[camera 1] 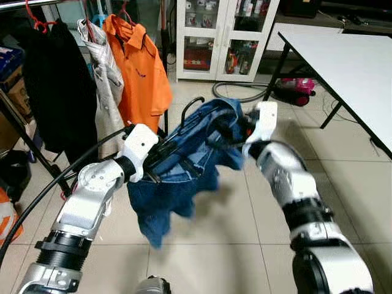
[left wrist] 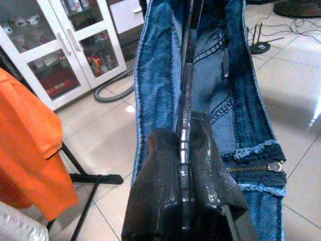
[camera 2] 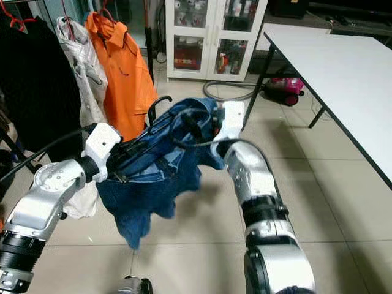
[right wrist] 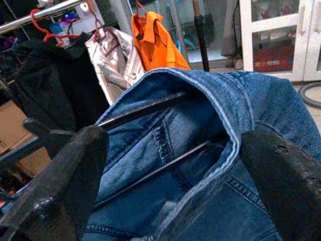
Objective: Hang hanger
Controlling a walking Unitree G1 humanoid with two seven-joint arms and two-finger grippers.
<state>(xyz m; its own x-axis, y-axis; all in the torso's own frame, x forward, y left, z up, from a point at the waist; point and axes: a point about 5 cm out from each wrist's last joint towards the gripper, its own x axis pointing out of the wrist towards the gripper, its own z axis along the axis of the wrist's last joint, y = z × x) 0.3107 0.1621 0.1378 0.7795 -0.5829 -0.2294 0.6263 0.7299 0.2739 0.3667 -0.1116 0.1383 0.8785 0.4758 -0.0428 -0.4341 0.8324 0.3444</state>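
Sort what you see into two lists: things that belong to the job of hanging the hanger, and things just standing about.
Belongs to the job:
black hanger
blue jeans draped on it
left claw, shut on the hanger
right claw, open around the jeans
clothes rail

Just standing about:
orange shirt
white cabinet
white table
grey hose

A glossy beige tiled floor (camera 1: 245, 239) fills the lower frame. At upper centre stands a white glass-door cabinet (camera 1: 223, 37); a long white table on black legs (camera 1: 349, 67) occupies the upper right.
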